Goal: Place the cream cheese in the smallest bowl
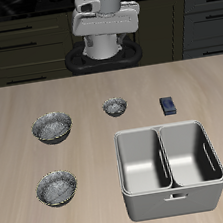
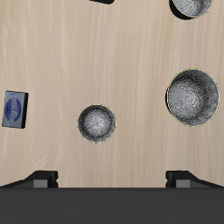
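The cream cheese [image 1: 168, 104] is a small dark blue box lying flat on the table; it also shows in the wrist view [image 2: 15, 109]. The smallest bowl [image 1: 115, 106] is speckled grey with a dark rim, stands upright and empty a short way beside the box, and shows in the wrist view [image 2: 96, 123]. My gripper [image 2: 112, 179] is open and empty, its fingertips [image 2: 44, 178] wide apart. It hangs high above the table's back part, well clear of both things. The arm [image 1: 105, 23] is folded near its base.
Two wider speckled bowls stand on the table, one level with the smallest bowl [image 1: 52, 126] and one nearer the front edge [image 1: 55, 188]. A double steel bin [image 1: 169, 168] stands near the front edge, in front of the cream cheese.
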You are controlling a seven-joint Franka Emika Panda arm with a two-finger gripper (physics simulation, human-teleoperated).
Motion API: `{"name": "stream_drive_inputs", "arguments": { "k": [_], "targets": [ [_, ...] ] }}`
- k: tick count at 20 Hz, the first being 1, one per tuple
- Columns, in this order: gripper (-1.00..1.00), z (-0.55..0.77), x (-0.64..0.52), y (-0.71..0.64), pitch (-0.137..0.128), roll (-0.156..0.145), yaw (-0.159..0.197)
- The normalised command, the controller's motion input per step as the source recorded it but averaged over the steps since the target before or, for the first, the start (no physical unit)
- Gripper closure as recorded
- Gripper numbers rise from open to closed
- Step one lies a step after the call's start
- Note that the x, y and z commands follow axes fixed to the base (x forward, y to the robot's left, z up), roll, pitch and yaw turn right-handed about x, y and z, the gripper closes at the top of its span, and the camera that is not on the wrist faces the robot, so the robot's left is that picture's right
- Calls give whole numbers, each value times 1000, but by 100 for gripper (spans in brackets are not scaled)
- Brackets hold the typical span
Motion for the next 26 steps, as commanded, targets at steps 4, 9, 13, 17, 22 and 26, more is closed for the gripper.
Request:
{"name": "stream_drive_inputs", "arguments": {
  "k": [4, 9, 13, 17, 22, 26],
  "targets": [
    [-100, -175, 95, 340, -10, 52, 10],
    [-100, -208, 188, 460, -22, 34, 9],
    [-100, -172, 219, 453, 14, 35, -13],
    [-100, -125, 198, 484, 5, 17, -49],
    [-100, -161, 59, 396, -21, -19, -4],
    [-100, -74, 100, 510, -27, 13, -21]
  ]
}}
